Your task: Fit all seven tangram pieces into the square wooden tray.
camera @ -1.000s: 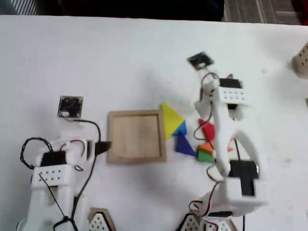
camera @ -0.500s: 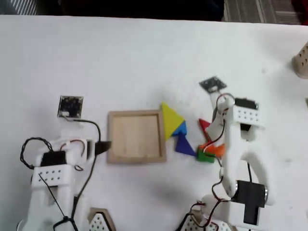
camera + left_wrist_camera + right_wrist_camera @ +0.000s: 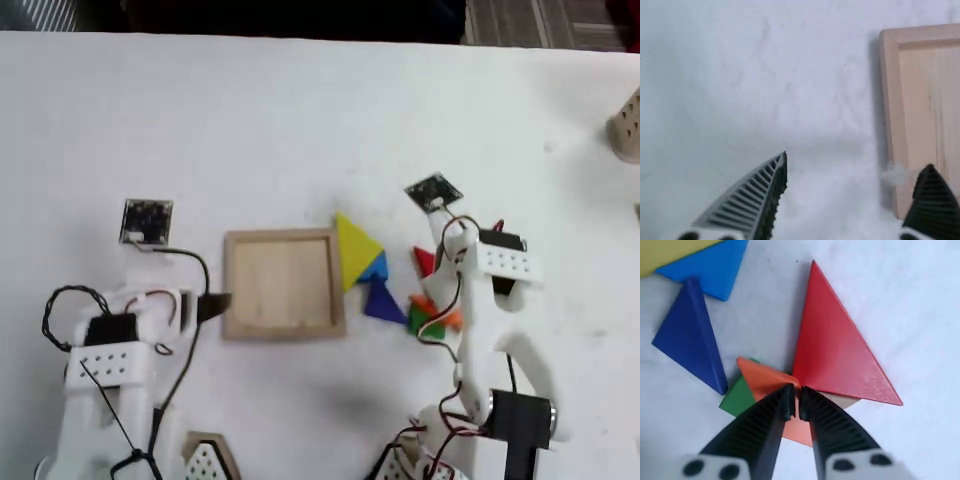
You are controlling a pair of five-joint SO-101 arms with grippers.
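Hovering over the orange wooden piece [image 3: 762, 380], right fingers [image 3: 772, 420] pressed together.
Their tips meet the red wooden triangle [image 3: 835, 355]; square wooden tray [image 3: 280, 282] lies at 9 o'clock, left fingers [image 3: 765, 195] apart beside it.

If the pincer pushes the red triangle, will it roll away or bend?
Probably neither. The red triangle is flat and lies partly on a tan piece, so it would likely slide, not roll. It looks like a thick, stiff block, so it should not bend. Its painted top looks smooth, so the right pincer might slip on it.
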